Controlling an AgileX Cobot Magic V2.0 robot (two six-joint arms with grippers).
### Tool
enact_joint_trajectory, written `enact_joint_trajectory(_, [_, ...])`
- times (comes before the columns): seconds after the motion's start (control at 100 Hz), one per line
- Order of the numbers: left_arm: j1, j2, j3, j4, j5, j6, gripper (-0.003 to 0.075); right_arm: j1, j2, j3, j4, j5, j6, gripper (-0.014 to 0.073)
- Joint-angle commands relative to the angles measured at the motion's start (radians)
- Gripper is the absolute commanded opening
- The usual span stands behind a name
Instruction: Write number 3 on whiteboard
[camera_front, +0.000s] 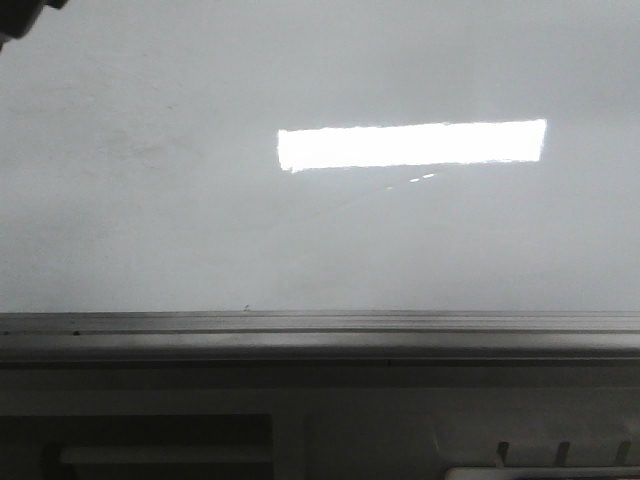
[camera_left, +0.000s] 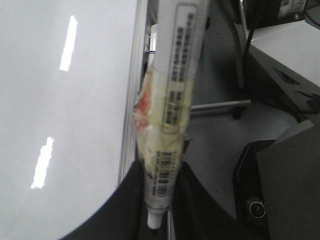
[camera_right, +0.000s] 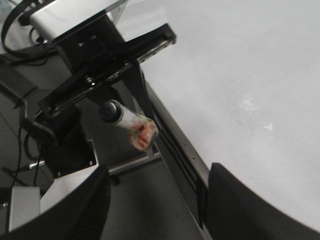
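Observation:
The whiteboard fills the front view, glossy white-grey with a grey metal frame edge along its near side. No number 3 shows on it in any view. My left gripper is shut on a white marker pen wrapped in yellowish tape. The pen's white tip hangs beside the board's frame, off the white surface. My right gripper is open and empty, straddling the board's edge. The right wrist view also shows the left arm with the pen.
A bright rectangular light patch reflects on the board. A dark corner of an arm shows at the front view's top left. Beside the board are grey floor, a metal bar, a dark box and cables.

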Motion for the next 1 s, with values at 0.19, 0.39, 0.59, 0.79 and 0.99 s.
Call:
enact_joint_trajectory(0.19, [-0.03,-0.012,-0.033,-0.034,-0.026,0.019,-0.0021,0.207,0.16,-0.096,-0.028,-0.134,-0.026,0.0387])
enact_joint_trajectory(0.39, [-0.03,-0.012,-0.033,-0.034,-0.024,0.019,-0.002,0.331,0.25,-0.142,-0.032,-0.202,-0.026,0.0388])
enact_joint_trajectory(0.59, [-0.03,-0.012,-0.033,-0.034,-0.001,0.019,-0.002,0.38,0.317,-0.142,-0.032,-0.234,-0.026,0.0388])
enact_joint_trajectory(0.79, [-0.03,-0.012,-0.033,-0.04,-0.001,0.019,-0.002,0.384,0.33,-0.142,-0.024,-0.255,-0.026,0.0255])
enact_joint_trajectory(0.99, [-0.03,-0.012,-0.033,-0.049,-0.001,0.019,-0.002,0.384,0.337,-0.142,-0.017,-0.253,-0.026,-0.0015])
